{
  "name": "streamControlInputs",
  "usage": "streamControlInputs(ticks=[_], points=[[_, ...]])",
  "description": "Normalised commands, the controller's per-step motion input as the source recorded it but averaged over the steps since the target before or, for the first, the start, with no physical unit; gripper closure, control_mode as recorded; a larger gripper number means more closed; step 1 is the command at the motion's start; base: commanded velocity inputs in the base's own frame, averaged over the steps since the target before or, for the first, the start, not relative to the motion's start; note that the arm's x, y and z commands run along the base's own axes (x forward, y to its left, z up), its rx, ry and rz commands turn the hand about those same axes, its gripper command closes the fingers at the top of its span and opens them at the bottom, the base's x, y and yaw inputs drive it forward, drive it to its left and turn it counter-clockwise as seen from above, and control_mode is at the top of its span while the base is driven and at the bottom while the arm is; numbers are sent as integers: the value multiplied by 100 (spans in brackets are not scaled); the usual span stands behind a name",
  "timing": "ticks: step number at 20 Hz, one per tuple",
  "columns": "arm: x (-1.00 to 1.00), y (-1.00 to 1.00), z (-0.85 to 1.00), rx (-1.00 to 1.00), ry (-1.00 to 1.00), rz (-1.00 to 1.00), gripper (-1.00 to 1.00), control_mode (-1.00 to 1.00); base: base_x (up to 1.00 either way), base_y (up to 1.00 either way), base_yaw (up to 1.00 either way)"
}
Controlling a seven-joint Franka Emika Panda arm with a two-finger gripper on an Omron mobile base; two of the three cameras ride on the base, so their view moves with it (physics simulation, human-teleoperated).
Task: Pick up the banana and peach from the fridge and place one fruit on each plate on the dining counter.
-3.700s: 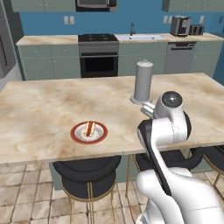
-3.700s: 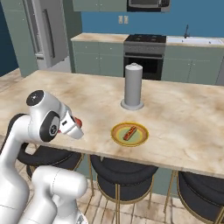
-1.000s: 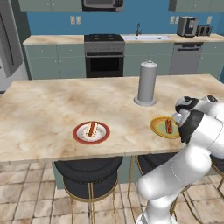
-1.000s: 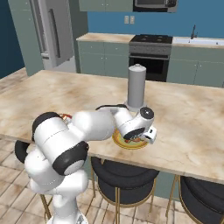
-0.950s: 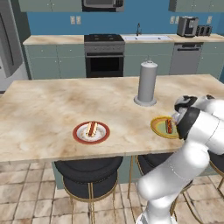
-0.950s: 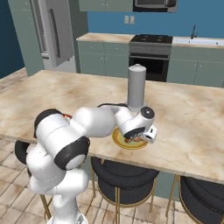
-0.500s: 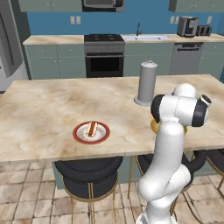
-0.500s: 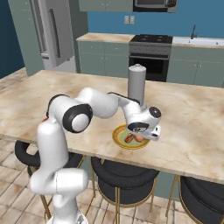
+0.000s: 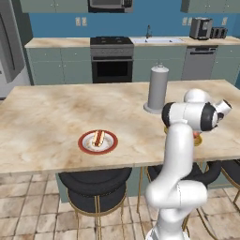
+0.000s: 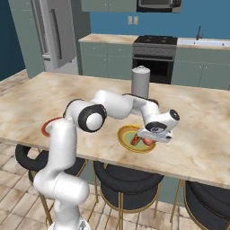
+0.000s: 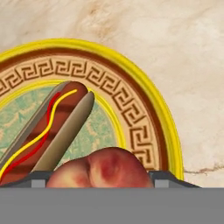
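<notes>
The peach (image 11: 100, 168), reddish with a pink sheen, sits on the right side of the yellow plate (image 11: 144, 94) on the dining counter (image 10: 197, 134). My gripper (image 11: 99, 180) is shut on the peach, a finger tight against each side. From the right base view the gripper (image 10: 152, 134) hangs low over the yellow plate (image 10: 123, 134) with the peach (image 10: 148, 142) under it. The red-rimmed plate (image 9: 84, 144) lies farther left on the counter. The fridge (image 10: 49, 36) stands at the back left. The banana is out of view.
A hot dog (image 11: 48, 127) lies across the yellow plate beside the peach, and another hot dog (image 9: 98, 137) rests on the red-rimmed plate. A tall grey paper-towel roll (image 9: 158, 88) stands behind the yellow plate. Black stools (image 10: 128, 182) sit under the counter's near edge.
The arm has swung its elbow up and over, from low beside the counter to arching out over it. The hand has moved over the yellow plate with the peach between its fingers.
</notes>
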Motion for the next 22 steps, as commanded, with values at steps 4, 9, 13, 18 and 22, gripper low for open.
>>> streamControlInputs(ticks=[4,9,13,18,22], points=[[-1,3,-3,-1,0,9,-100,-100,0,0,0],[-8,38,0,-4,0,2,-100,-100,0,0,0],[-9,60,4,-11,0,0,-100,-100,0,0,0],[-16,45,26,-8,-1,0,-100,-100,0,0,0],[-71,17,57,0,-15,0,-100,-100,0,0,0]])
